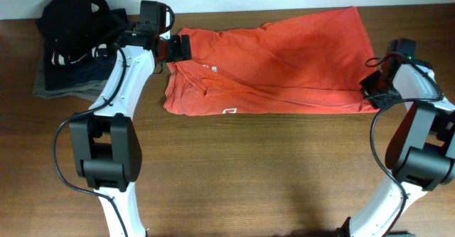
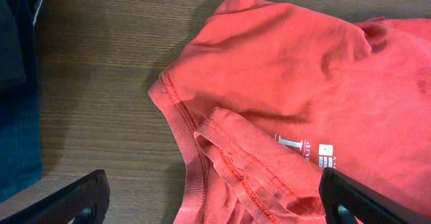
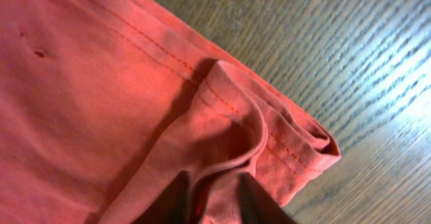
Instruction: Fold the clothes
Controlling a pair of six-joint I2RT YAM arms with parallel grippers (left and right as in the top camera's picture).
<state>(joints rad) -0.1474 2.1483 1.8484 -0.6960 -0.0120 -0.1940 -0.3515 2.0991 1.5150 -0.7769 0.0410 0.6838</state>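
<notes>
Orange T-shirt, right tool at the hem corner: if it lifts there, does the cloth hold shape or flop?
Likely floppy: the T-shirt lies wrinkled and its hem curls over itself by the right tool. Probably light: the cloth looks thin, so the rest should drape and drag across the table.

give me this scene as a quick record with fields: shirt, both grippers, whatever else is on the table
garment: orange-red T-shirt, spread on the table, rumpled at the neck end
left gripper: open, over the neck end, holding nothing
right gripper: closing on a hem corner of the T-shirt
other items: pile of dark clothes at the far left, apart from the T-shirt
</notes>
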